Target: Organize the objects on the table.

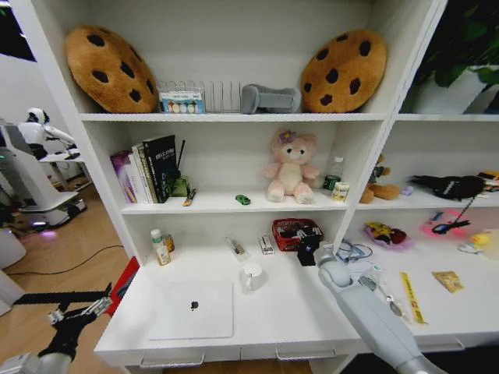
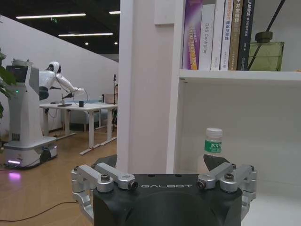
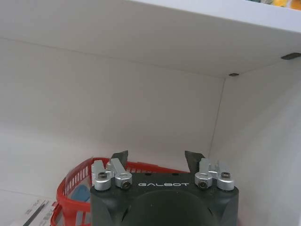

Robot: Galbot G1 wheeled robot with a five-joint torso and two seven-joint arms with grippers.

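at the back of the table [image 1: 312,315], the right gripper [image 1: 309,251] hovers over the red basket [image 1: 295,231], jaws apart and empty; left gripper [image 1: 78,315] idles, spread. laptop [image 1: 192,309] still out, so tidying seems barely begun.

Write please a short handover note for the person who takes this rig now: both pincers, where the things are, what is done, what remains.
Right pincer: open, empty, above the red plastic basket at the back of the long white desk.
Left pincer: open, empty, beside the desk's left end.
Closed silver Apple-logo laptop: front left of the desk.
Tiny green toy car: on the shelf above, left of the pink plush bear.
Done: nothing held.
Left: small clutter around the basket and to the right of it is still loose.
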